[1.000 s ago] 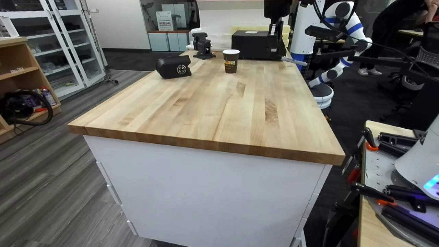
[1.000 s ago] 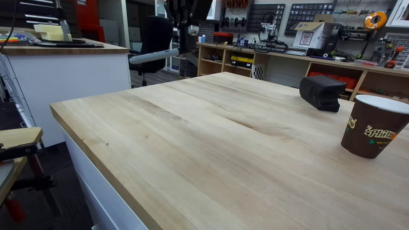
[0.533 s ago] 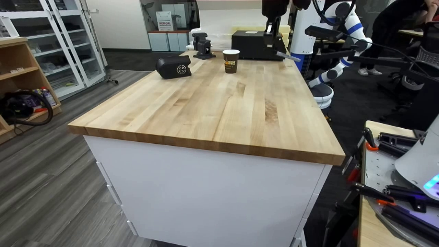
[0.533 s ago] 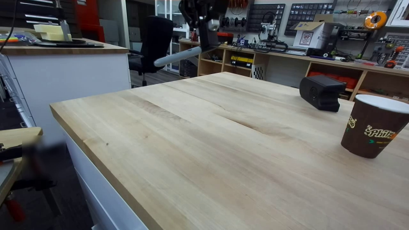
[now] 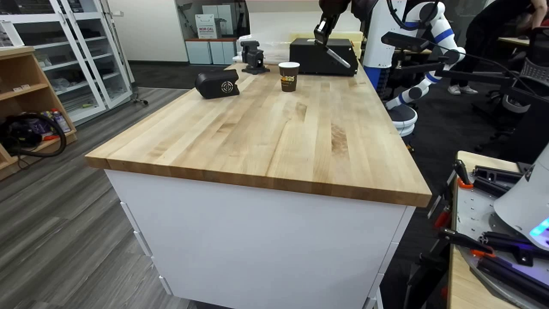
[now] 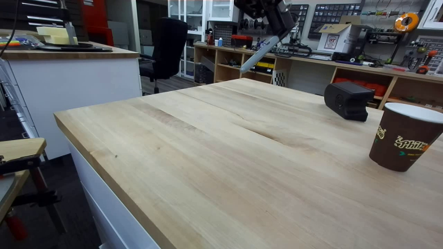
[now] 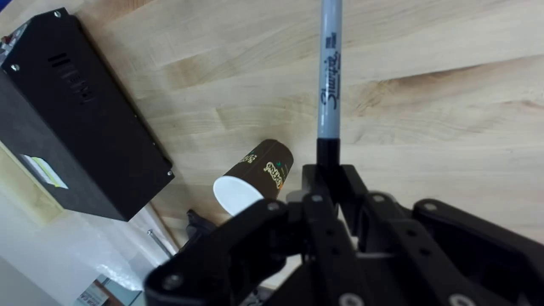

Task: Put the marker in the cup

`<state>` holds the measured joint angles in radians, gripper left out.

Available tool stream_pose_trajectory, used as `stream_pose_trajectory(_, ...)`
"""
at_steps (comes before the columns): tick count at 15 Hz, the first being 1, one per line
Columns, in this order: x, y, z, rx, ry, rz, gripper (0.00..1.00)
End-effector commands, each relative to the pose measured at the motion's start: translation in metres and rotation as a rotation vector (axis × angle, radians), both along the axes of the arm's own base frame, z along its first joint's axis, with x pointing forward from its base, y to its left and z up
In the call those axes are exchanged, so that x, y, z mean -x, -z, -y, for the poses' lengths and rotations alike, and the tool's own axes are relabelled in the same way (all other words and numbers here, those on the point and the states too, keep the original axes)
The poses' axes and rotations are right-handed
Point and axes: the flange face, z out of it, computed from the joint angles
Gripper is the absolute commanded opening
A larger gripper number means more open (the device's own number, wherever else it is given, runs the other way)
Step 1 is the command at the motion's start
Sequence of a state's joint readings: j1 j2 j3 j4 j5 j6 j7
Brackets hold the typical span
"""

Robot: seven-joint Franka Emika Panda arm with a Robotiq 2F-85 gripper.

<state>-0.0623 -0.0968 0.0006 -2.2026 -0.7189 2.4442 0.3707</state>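
Note:
The marker is a grey Sharpie with a black end [image 7: 330,80]; it also shows in both exterior views [image 5: 338,58] [image 6: 259,54]. My gripper [image 7: 329,180] is shut on the marker's black end and holds it in the air above the table. In an exterior view [image 6: 282,33] the marker slants down from the fingertips, its grey end lowest. The dark brown cup with a white rim stands upright on the table [image 5: 288,79] [image 6: 403,138]. In the wrist view the cup [image 7: 263,168] is left of the fingertips, part of its rim hidden by a finger linkage. Gripper and cup are apart.
A black boxy device [image 7: 85,110] stands on the wooden table [image 5: 266,141] behind the cup. A smaller black object [image 5: 216,84] [image 6: 347,100] lies near the cup. A dark vise-like tool [image 5: 254,58] stands at the far edge.
The gripper has moved with the marker, leftward in an exterior view and rightward in another, nearer the cup. The marker has tilted from nearly level to steeply slanted. The cup has not moved.

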Motion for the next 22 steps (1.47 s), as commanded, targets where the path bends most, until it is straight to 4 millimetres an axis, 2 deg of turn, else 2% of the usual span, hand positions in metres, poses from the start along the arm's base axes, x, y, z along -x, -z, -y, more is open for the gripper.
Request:
stream_pose_trajectory(1,-0.01,-0.007,0.015,-0.026,0.102,0.16,0.05)
stream_pose_trajectory(4,-0.014,-0.015,0.031,0.005,0.191,0.263,0.05)
stream_pose_trajectory(6,-0.012,-0.013,0.037,0.028,0.209,0.242,0.05)
stream_pose_trajectory(7,-0.008,-0.012,0.031,0.008,0.182,0.219,0.14)
stream_pose_trajectory(11,-0.009,-0.009,0.035,0.009,0.192,0.218,0.14)
stream_pose_trajectory(12,-0.01,-0.007,0.035,0.004,0.198,0.232,0.05)
stream_pose_trajectory(16,-0.029,-0.023,0.048,0.011,0.187,0.353,0.05)
stream_pose_trajectory(19,-0.048,-0.047,0.07,0.054,0.174,0.422,0.05)
stream_pose_trajectory(22,-0.065,-0.055,0.098,0.03,0.214,0.428,0.05)
